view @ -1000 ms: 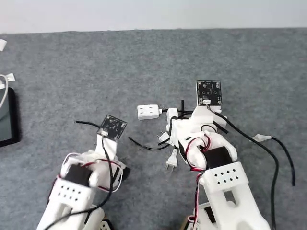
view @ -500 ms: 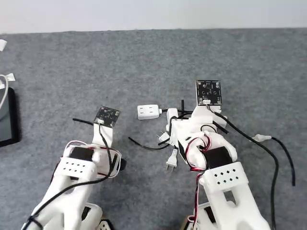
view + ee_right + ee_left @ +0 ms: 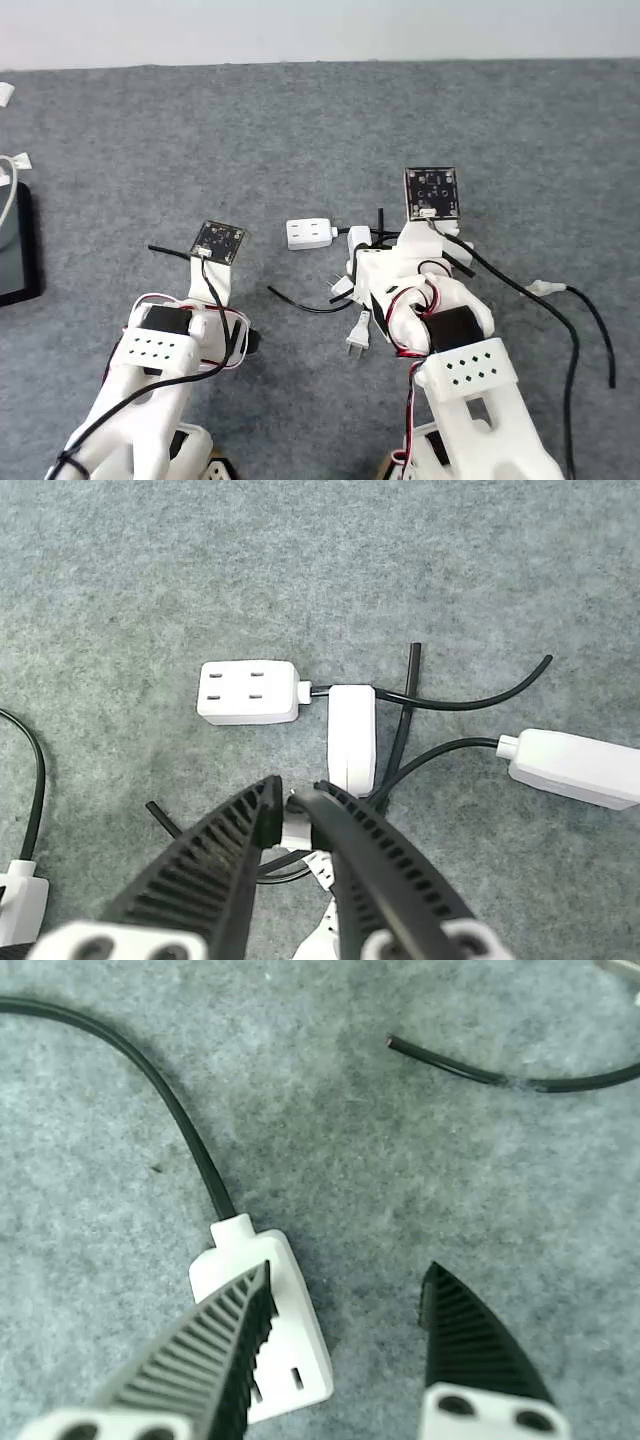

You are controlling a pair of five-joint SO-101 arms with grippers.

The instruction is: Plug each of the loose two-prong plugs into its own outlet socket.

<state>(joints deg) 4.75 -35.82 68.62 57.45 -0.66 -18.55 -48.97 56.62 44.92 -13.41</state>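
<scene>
Left gripper (image 3: 348, 1268) gapes over a socket block (image 3: 297, 1345); right gripper (image 3: 297, 790) seemingly clamps a plug (image 3: 296, 835).

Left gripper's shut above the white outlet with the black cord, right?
Not quite: the left gripper is open above the white outlet with the black cord, jaws spread apart. The left wrist view shows it.

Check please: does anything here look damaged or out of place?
Yes. A black cord ends in a bare cut tip on the carpet, joined to nothing there, so it looks severed.
</scene>
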